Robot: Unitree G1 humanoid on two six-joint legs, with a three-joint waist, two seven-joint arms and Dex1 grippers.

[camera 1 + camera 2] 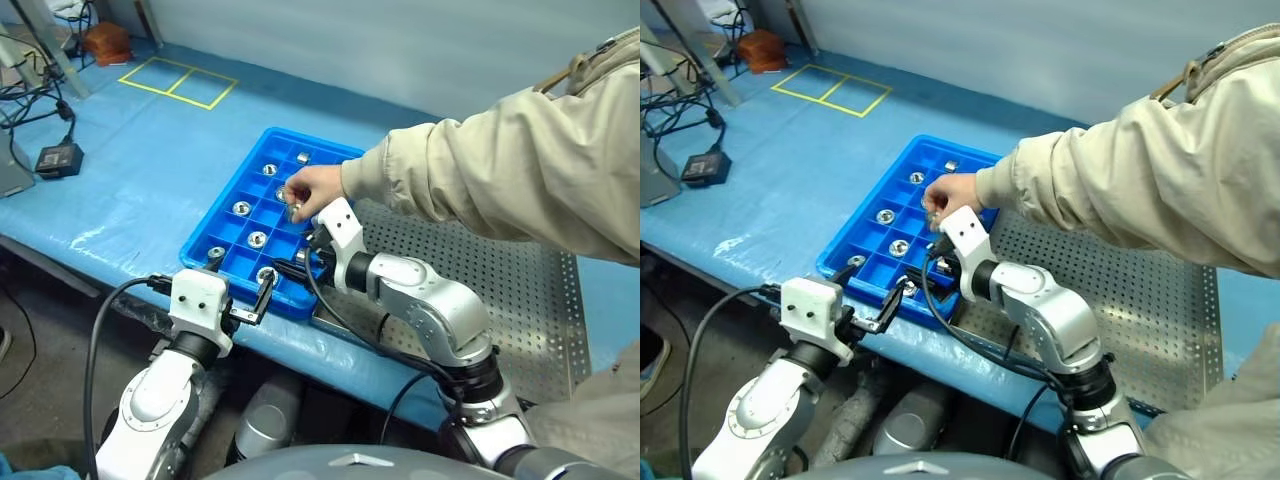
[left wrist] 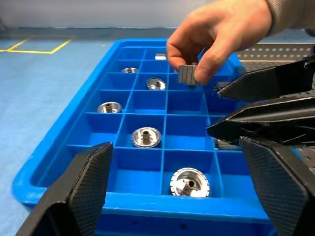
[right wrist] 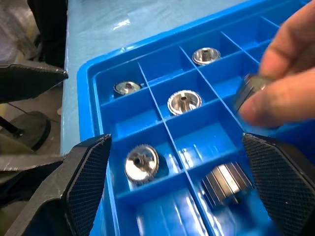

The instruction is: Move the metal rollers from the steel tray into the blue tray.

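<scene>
- My right gripper (image 3: 174, 196) is spread wide with nothing in it, hovering over the near right corner of the blue tray (image 1: 225, 215).
- One of the metal rollers (image 3: 227, 182) lies on its side in the compartment right under those fingers, untouched.
- My left gripper (image 2: 179, 196) is wide open too and empty, pointing at the tray's near edge.
- A person's hand (image 1: 310, 188) reaches in over the tray, pinching another roller (image 2: 187, 74) between thumb and fingertips.
- Several more rollers sit one per compartment, hollow ends up, across the grid.
- The steel tray (image 1: 530, 310) sits just right of the blue one, touching it; the perforated floor I can see is bare.
</scene>
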